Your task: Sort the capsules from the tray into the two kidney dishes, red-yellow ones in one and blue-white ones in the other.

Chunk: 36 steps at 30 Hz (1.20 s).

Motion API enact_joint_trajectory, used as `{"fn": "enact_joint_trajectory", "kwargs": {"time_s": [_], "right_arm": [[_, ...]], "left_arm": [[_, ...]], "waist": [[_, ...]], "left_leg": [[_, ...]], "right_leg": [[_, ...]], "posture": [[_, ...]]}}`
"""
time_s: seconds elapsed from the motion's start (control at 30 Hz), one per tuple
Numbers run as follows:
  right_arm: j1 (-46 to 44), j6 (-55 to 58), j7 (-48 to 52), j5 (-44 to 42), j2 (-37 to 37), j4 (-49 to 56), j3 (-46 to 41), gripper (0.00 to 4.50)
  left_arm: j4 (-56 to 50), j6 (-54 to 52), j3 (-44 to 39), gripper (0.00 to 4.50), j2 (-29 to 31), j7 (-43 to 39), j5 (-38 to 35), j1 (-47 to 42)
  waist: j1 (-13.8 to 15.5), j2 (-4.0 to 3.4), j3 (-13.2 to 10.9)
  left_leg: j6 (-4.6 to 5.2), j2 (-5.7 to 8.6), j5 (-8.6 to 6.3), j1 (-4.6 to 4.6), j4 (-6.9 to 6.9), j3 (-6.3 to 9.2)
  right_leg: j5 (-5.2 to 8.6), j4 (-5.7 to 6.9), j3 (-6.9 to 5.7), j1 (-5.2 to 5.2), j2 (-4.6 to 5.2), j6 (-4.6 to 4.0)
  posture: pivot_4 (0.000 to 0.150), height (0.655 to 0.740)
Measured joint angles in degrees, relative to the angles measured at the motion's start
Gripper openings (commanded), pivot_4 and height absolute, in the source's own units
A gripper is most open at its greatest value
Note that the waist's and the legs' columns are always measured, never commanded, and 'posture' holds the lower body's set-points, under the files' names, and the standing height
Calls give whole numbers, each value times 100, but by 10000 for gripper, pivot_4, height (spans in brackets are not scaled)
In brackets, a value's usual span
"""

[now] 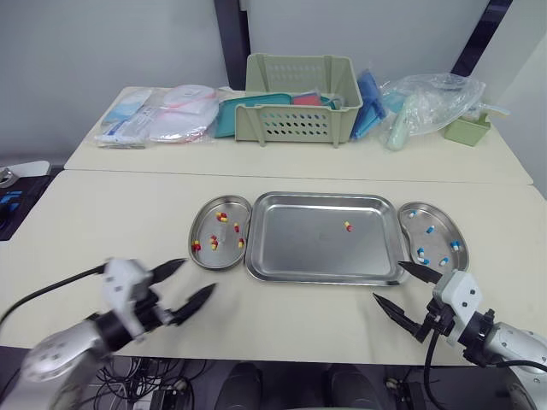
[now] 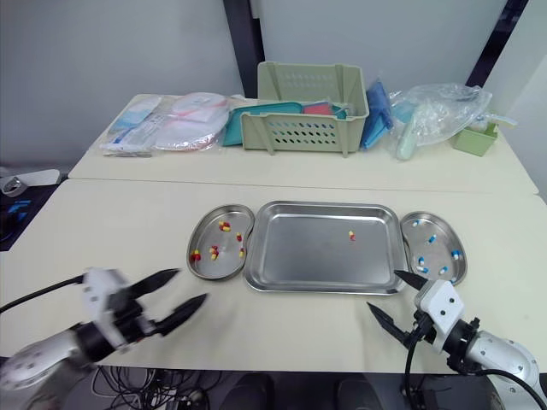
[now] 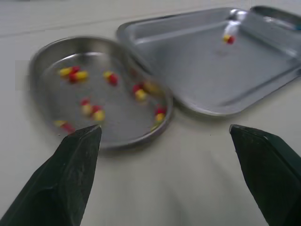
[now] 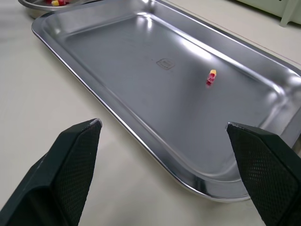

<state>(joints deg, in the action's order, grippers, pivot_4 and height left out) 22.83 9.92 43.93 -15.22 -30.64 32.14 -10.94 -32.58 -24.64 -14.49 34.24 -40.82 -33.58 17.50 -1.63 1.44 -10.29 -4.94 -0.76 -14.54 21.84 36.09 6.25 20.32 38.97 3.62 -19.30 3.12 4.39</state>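
A steel tray [image 1: 282, 256] lies mid-table with one red-yellow capsule [image 1: 348, 226] in it, also seen as the capsule [image 4: 211, 77]. Left of it a kidney dish [image 1: 205, 248] holds several red-yellow capsules [image 3: 110, 77]. Right of it a second kidney dish [image 1: 408, 231] holds several blue-white capsules [image 1: 430, 229]. My left gripper [image 1: 191, 283] hovers open near the table's front edge, in front of the left dish, empty. My right gripper [image 1: 408, 291] is open and empty just in front of the tray's near right corner.
On the far table stand a green basket [image 1: 299, 102], packaged supplies [image 1: 158, 115] to its left, and clear bags [image 1: 427, 102] and a small green box [image 1: 467, 130] to its right. Bare tabletop runs along the front edge between my grippers.
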Motion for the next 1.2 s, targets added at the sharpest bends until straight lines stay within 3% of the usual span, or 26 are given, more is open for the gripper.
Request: {"fn": "enact_joint_trajectory", "kwargs": {"time_s": [0.23, 0.47, 0.67, 0.87, 1.2], "right_arm": [[147, -160, -185, 53, 91, 19, 151, 44709], [165, -251, -325, 54, 201, -30, 243, 44709], [243, -348, -431, 59, 251, -97, 320, 44709], [336, -468, -555, 66, 401, -103, 354, 44709], [465, -563, -798, 193, 497, -91, 594, 44709]], "left_arm": [[60, -618, 1757, 45000, -596, 705, 575, -1839], [1952, -469, 2998, 45000, -1311, 318, 1255, -3835], [3674, 52, 3447, 45000, -1796, -333, 1739, -4946], [5180, 300, 3545, 45000, -2333, -490, 2172, -5842], [7132, 1032, 3478, 45000, -3034, -593, 2673, -6579]], "waist": [[-18, -3, 3], [-3, -8, 7], [-18, -9, 7], [-10, -7, 6], [-13, -6, 6]], "left_leg": [[0, 3, 0, 0, 1, 1], [0, 8, 1, 3, 7, 1], [0, 8, 2, 6, 5, 1], [0, 10, 1, 8, 10, 1], [0, 11, 2, 10, 12, 2]], "right_leg": [[0, 1, 0, 0, -1, 0], [-1, 1, -3, 0, -1, 1], [-1, -2, -2, -3, -1, 1], [0, -1, -3, -2, -1, 2], [0, 1, -3, -4, -1, 3]], "posture": [[1500, 7400], [1500, 7400], [1500, 7400], [1500, 7400], [1500, 7400]]}}
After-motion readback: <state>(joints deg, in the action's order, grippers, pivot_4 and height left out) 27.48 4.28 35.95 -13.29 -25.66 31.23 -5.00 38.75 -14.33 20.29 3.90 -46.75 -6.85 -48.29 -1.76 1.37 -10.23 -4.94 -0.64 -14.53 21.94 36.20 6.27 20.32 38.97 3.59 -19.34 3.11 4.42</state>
